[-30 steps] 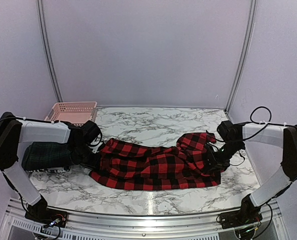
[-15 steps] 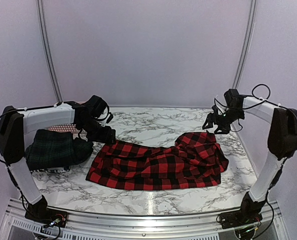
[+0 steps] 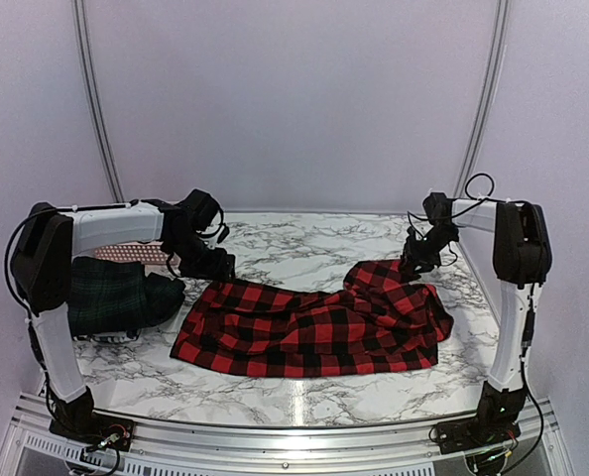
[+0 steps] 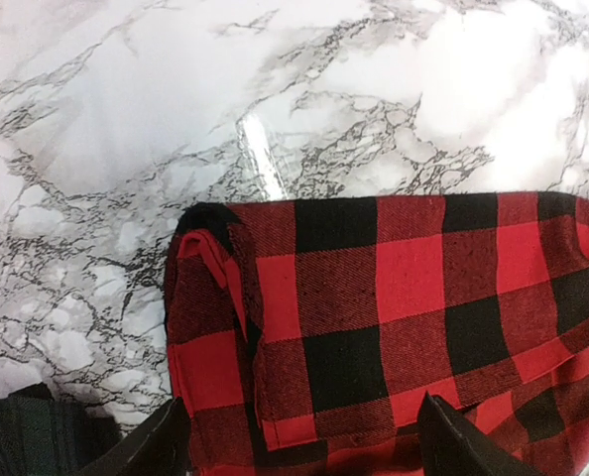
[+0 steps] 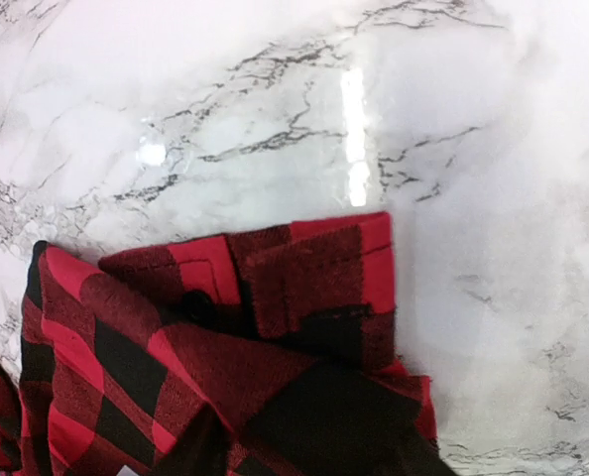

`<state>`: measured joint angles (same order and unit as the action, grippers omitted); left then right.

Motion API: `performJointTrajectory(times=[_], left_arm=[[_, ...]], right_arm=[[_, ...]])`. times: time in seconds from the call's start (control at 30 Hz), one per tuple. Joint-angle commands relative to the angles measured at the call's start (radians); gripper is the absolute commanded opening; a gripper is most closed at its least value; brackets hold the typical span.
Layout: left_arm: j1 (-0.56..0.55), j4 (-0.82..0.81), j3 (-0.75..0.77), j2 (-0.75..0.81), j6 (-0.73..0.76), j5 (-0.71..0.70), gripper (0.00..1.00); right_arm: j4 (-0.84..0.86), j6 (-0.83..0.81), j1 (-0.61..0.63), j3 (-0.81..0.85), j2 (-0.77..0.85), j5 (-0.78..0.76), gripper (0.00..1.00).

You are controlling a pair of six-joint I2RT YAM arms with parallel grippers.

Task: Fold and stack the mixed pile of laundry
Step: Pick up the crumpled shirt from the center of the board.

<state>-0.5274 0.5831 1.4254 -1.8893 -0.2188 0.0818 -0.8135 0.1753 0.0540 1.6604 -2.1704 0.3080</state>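
Marble tabletop point(image 3: 304, 248) beyond checked shirt point(image 3: 314, 327) edges

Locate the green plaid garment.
In the top view, the green plaid garment sits bunched at the left of the table under the left arm, just nearer than the pink basket and left of the red-and-black checked shirt.

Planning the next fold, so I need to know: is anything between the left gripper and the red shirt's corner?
Nothing visible does. The left gripper hangs open over the shirt at its far left corner, with bare table beyond it. The green plaid garment lies off to the side, clear of that corner.
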Motion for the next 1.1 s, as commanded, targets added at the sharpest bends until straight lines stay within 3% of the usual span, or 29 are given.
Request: performJointTrajectory(times=[0.0,0.03,0.07,0.17,0.43,0.73,1.07], left_arm=[[0.002,-0.010,0.007,-0.056,0.028,0.059,0.78],[0.000,-0.015,0.002,-0.056,0.042,0.072,0.74],[-0.001,-0.016,-0.003,-0.054,0.050,0.076,0.70],[0.000,-0.011,-0.028,-0.032,0.032,0.088,0.59],[0.000,-0.042,-0.184,0.040,-0.107,0.062,0.59],[0.001,-0.109,-0.147,-0.042,-0.194,0.073,0.58],[0.002,-0.151,-0.128,-0.088,-0.217,0.129,0.39]], right_arm=[[0.021,-0.009,0.003,0.073,-0.032,0.073,0.13],[0.019,-0.012,0.003,0.087,-0.027,0.081,0.03],[0.014,-0.014,0.003,0.113,-0.017,0.083,0.00],[0.018,-0.012,0.003,0.156,0.025,0.102,0.00],[0.065,0.007,0.003,0.178,0.144,0.162,0.00],[0.057,0.011,0.003,0.191,0.196,0.193,0.00],[0.041,0.009,0.003,0.186,0.237,0.187,0.00]])
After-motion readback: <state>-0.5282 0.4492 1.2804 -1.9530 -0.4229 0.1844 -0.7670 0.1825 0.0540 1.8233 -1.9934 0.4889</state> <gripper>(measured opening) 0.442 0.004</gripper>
